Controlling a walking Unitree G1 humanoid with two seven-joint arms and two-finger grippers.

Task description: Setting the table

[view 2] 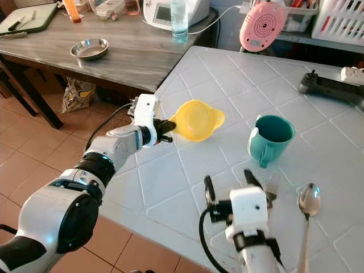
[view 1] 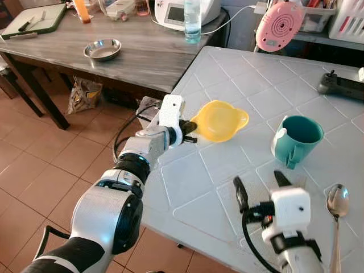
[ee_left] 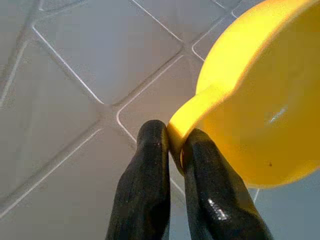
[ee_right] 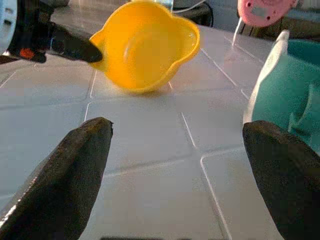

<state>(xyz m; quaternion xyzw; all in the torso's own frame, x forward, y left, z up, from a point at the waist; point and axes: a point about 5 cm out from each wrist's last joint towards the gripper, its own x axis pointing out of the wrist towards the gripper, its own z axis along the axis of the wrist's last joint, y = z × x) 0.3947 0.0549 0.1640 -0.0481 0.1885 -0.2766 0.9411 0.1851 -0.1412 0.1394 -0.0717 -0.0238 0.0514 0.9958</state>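
Observation:
A yellow bowl (view 1: 219, 120) with two small handles hangs tilted just above the white tiled table (view 1: 187, 182). My left gripper (view 1: 190, 131) is shut on the bowl's near handle; the left wrist view shows both fingers (ee_left: 150, 175) pinching that yellow tab (ee_left: 182, 125). A teal mug (view 1: 296, 140) stands upright to the bowl's right. A metal spoon (view 1: 336, 206) lies near the table's right edge. My right gripper (view 1: 260, 183) hovers open low over the table's front, between the bowl and the mug, holding nothing.
A grey wooden table (view 1: 142, 57) stands behind to the left with a steel bowl (view 1: 103, 49), a water bottle (view 1: 193, 20) and a green tray (view 1: 34, 20). A pink round device (view 1: 279, 25) and a black controller (view 1: 340, 86) sit at the back. Tiled floor (view 1: 45, 165) lies left.

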